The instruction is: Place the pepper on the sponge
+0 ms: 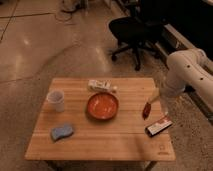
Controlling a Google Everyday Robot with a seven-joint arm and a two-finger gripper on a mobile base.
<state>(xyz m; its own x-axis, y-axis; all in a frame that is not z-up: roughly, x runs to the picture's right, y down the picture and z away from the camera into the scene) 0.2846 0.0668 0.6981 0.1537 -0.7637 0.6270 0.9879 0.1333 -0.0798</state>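
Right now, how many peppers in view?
1: the pepper, near the table's right edge, just behind the black-and-red box, well below the tip of the tool. No others visible.

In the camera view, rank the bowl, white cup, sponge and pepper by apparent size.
1. bowl, clearly largest.
2. white cup and sponge: they look about alike, so they are not ranked against each other.
3. pepper, smallest. The gripper is well above it, right of the bowl.

On the surface (100, 142), the cup (56, 100) stands left of the central bowl (102, 105), the sponge (61, 132) before the cup, a packet (101, 85) behind the bowl. Right of the bowl lies the pepper (146, 110), the end effector (153, 98) well above it, a box (159, 125) before it.
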